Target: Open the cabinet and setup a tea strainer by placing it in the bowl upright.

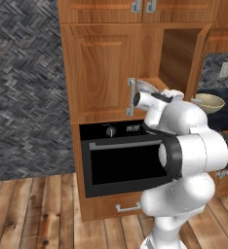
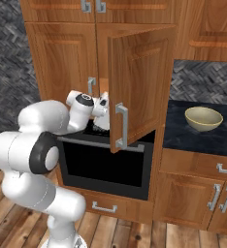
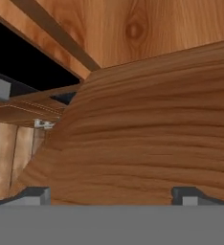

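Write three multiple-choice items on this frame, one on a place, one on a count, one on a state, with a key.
1. Where is the bowl?
A. on the dark counter right of the cabinet
B. inside the oven
C. on the floor

2. How many doors of the cabinet stand open?
A. none
B. one
C. two

3. How is the gripper?
A. shut on the bowl
B. shut on a handle
C. open, holding nothing

Key: 1 A, the bowl sits on the counter in both base views. 2 B, the right door is swung out and the left door is shut. 3 C, the hand view shows its tips wide apart over bare wood.
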Available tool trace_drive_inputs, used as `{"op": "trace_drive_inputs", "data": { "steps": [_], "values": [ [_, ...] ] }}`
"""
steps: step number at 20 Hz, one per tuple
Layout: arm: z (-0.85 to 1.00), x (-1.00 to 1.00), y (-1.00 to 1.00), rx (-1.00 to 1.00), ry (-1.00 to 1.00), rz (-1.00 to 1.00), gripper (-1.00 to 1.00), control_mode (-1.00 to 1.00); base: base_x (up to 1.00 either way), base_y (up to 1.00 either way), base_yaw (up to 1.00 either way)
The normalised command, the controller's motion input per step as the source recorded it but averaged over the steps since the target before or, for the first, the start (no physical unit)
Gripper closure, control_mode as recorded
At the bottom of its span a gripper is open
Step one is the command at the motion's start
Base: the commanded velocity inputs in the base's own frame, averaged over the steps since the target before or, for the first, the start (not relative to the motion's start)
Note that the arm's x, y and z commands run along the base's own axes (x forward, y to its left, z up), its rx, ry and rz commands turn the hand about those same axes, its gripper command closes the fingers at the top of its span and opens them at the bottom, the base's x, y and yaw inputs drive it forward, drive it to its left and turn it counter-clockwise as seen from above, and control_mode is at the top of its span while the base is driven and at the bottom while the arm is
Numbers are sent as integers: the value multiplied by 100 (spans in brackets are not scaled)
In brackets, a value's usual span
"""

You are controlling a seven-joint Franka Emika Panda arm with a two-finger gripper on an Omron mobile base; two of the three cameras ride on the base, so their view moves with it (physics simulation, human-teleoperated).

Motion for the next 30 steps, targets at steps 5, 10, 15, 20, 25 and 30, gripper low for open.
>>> {"op": "trace_drive_inputs", "data": {
  "steps": [5,10,15,20,25,30],
  "values": [
    [0,-9,-95,0,0,-10,-100,-100,0,0,0],
    [0,-19,-95,0,0,-11,-100,-100,0,0,0],
    [0,-7,-50,0,0,-9,-100,-100,0,0,0],
    [37,0,8,8,-16,-1,-100,-100,0,0,0],
    [48,-1,25,24,-30,-1,-100,-100,0,0,0],
    [21,0,26,32,-36,-3,-100,-100,0,0,0]
  ]
}}
